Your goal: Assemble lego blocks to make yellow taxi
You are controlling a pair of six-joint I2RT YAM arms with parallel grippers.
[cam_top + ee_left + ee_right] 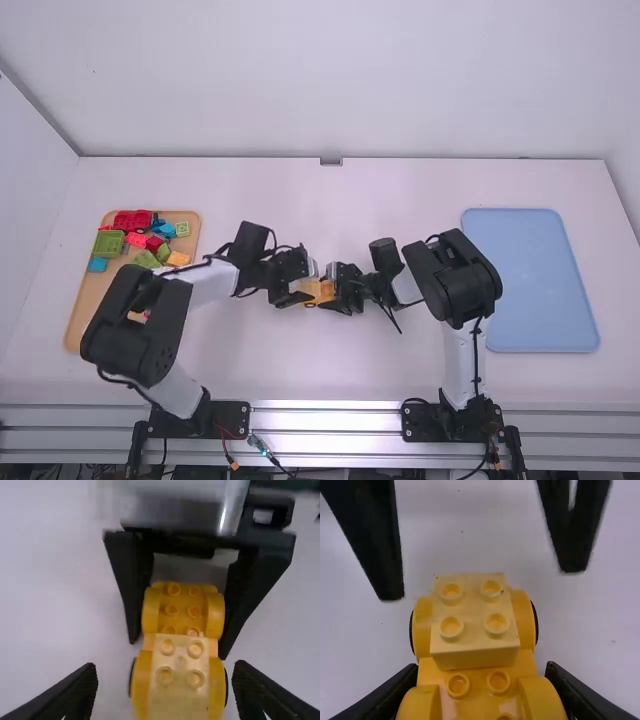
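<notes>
As I saw it in the high view, half-built yellow taxi: between the two claws at the white table, its long axis seeming to run from one to the other.
Left claw: just beside the taxi, on its left.
Right claw: at the taxi's right end.
Brown tray: well apart, left of the taxi, bearing loose blocks.
Blue tray: well apart, right of the taxi.
In the left wrist view, pale block: on the taxi's end nearer the left claw, studs outward.
Left claw's fingers: spread wide, holding nothing, one out to each side of that end.
In the right wrist view, right claw's fingers: drawn in against the taxi's flanks, gripping the darker yellow part beyond the pale block.
Coming move, as I judged it: with the left claw nearer the pale block and lined up with the long axis, closing it evenly could steady or press that end; an uneven squeeze might twist the taxi.
</notes>
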